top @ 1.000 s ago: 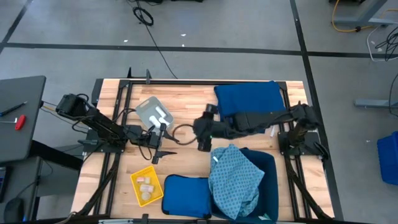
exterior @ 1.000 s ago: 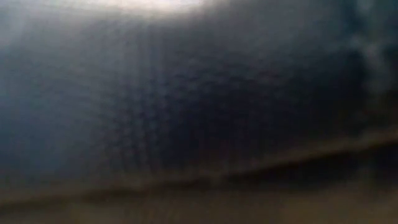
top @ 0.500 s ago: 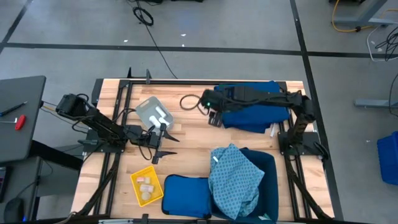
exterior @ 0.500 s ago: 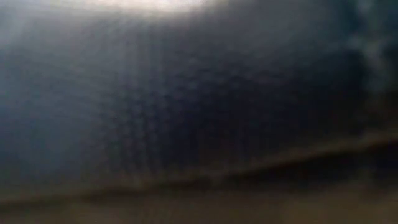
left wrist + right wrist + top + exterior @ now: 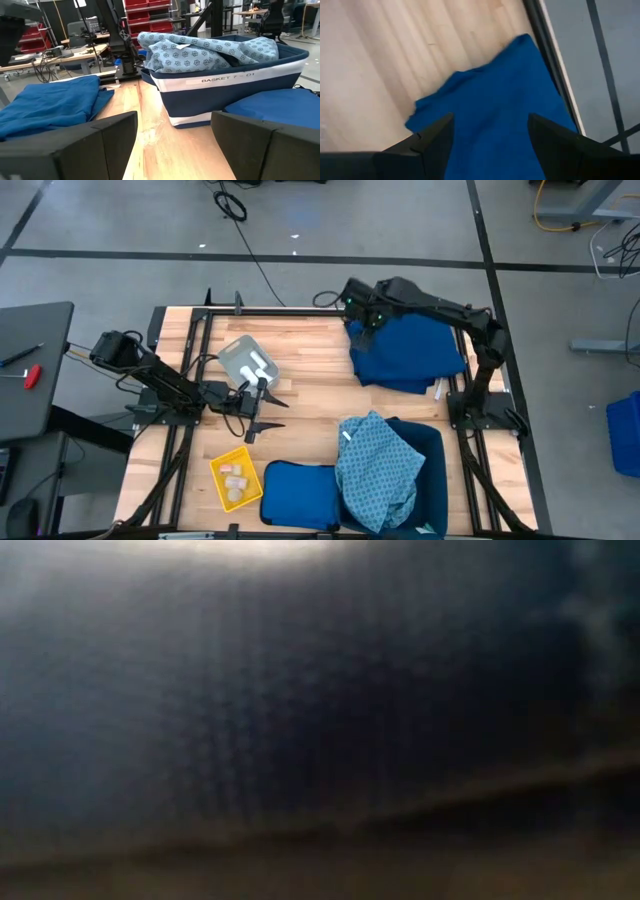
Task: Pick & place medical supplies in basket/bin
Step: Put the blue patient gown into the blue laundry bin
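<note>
The dark blue cloth (image 5: 408,356) lies spread at the table's far right. My right gripper (image 5: 362,332) hangs open above its far left corner (image 5: 485,100), fingers pointing down and touching nothing. The light blue patterned cloth (image 5: 378,465) is draped over the rim of the dark blue bin (image 5: 432,452) at the near right. The yellow mesh basket (image 5: 235,478) holds a few pale packets. White packets lie in the grey tray (image 5: 247,363). My left gripper (image 5: 265,413) waits open and level near the table's middle, facing the bin (image 5: 225,90).
A flat blue pad (image 5: 300,493) lies at the near edge between the basket and the bin. A small white item (image 5: 438,390) sits at the dark blue cloth's near right edge. Bare wood (image 5: 310,395) lies between the arms. The low view is blurred and dark.
My right gripper has swung from the table's middle toward the far edge, coming over the dark blue cloth's far left corner, and has tipped to point more steeply down. It has stayed open. The cloths and containers have not moved.
</note>
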Tool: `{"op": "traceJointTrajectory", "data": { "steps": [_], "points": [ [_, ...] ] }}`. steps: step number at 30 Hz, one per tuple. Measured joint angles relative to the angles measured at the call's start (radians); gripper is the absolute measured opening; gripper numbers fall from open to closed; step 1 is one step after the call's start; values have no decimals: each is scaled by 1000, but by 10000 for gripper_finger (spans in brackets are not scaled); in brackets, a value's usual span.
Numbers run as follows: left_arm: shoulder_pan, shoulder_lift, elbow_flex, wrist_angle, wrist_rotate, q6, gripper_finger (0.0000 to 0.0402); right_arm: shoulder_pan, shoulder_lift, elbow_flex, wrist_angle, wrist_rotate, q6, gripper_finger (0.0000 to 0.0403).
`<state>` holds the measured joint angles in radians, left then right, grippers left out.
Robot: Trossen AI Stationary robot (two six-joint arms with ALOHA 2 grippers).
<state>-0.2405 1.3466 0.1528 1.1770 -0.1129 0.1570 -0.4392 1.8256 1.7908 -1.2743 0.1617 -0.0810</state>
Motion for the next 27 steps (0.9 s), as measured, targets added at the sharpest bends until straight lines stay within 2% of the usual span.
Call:
{"op": "traceJointTrajectory", "data": {
  "steps": [6,11,19,27],
  "points": [
    [0,0,0,6,-21,-3,256,-91,0,0,44,-85,6,260],
    [0,0,0,10,-21,-4,256,-70,25,0,69,-145,48,260],
    [0,0,0,9,-21,-19,256,9,154,0,68,-150,51,260],
    [0,0,0,8,-21,-19,256,-16,247,0,25,-103,92,260]
  ]
}}
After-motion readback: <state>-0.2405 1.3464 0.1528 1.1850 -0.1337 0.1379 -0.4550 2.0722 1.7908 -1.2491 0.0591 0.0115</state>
